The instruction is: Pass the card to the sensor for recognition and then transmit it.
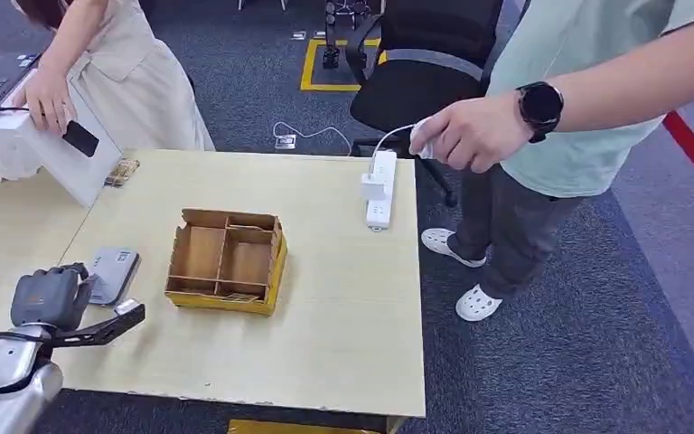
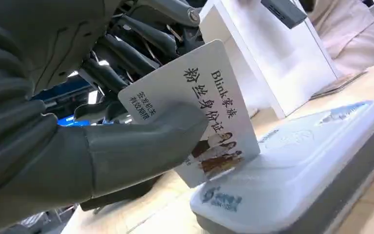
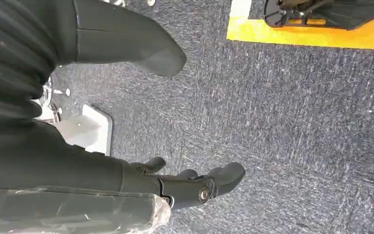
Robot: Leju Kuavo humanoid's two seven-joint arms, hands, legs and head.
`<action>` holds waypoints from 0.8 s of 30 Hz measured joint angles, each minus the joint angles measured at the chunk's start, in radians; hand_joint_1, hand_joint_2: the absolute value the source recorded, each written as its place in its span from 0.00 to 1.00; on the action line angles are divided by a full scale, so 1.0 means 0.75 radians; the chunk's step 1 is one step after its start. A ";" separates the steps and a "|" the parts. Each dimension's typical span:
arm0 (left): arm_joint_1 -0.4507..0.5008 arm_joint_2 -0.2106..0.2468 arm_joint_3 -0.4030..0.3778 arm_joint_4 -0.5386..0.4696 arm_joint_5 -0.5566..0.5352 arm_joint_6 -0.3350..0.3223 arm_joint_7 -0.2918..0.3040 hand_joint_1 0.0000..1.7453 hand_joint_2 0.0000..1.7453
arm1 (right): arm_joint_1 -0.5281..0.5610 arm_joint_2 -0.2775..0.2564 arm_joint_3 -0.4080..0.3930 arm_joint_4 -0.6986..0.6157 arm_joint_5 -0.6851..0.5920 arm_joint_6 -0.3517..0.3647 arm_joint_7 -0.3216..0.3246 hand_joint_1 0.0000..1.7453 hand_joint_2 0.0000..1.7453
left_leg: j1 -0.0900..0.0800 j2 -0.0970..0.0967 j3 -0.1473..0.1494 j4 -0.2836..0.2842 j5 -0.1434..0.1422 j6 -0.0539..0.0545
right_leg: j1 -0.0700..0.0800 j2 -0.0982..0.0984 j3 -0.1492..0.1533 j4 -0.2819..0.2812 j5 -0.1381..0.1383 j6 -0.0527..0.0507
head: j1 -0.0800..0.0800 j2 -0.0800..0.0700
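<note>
A: Left hand (image 2: 126, 146) pinching the white ID card (image 2: 199, 107) between thumb and fingers, low edge just over the grey card reader (image 2: 297, 161) on the bench (image 1: 325, 298). Why so low?

B: Probably for the scan. Tilted, long axis slanting down toward the reader, printed face to the wrist camera.

A: Right hand (image 3: 195, 183)?

B: Hanging over carpet, fingers loosely apart, holding nothing.

Left robot hand (image 2: 126, 146) pinching card (image 2: 199, 112), thumb against face; right robot hand (image 3: 126, 97) hanging, fingers apart.
</note>
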 joint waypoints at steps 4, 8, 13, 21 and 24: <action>0.005 -0.018 0.000 0.025 -0.019 -0.011 0.008 1.00 1.00 | 0.000 0.000 0.000 -0.001 -0.002 0.000 0.000 0.00 1.00 | 0.000 0.000 0.000 0.000 0.000 0.000 | 0.000 0.000 0.000 0.000 0.000 0.000 | -0.001 0.000; 0.005 -0.031 0.000 0.048 -0.050 -0.033 0.022 1.00 1.00 | 0.000 0.000 0.001 -0.002 -0.004 0.000 -0.001 0.00 1.00 | 0.000 0.000 0.000 0.000 0.000 0.000 | 0.000 0.000 0.000 0.000 0.000 0.000 | -0.001 -0.001; 0.005 -0.045 -0.001 0.083 -0.054 -0.056 0.020 1.00 1.00 | 0.000 0.000 0.004 -0.002 -0.006 0.000 -0.001 0.00 1.00 | 0.000 0.000 0.001 0.000 0.000 0.000 | 0.000 0.000 0.001 0.000 0.000 0.000 | -0.001 0.000; 0.006 -0.057 0.005 0.091 0.124 -0.074 -0.072 1.00 1.00 | 0.000 0.000 0.010 -0.002 0.002 -0.002 0.000 0.00 1.00 | 0.000 -0.004 0.002 -0.001 0.000 0.000 | 0.000 -0.005 0.003 0.000 0.000 0.000 | -0.001 0.000; 0.011 -0.067 0.031 0.079 0.227 -0.072 -0.118 1.00 1.00 | 0.000 0.000 0.011 -0.002 0.000 -0.002 -0.001 0.00 1.00 | 0.000 -0.006 0.002 -0.001 0.002 -0.001 | 0.000 -0.007 0.003 0.001 0.000 -0.001 | -0.001 0.000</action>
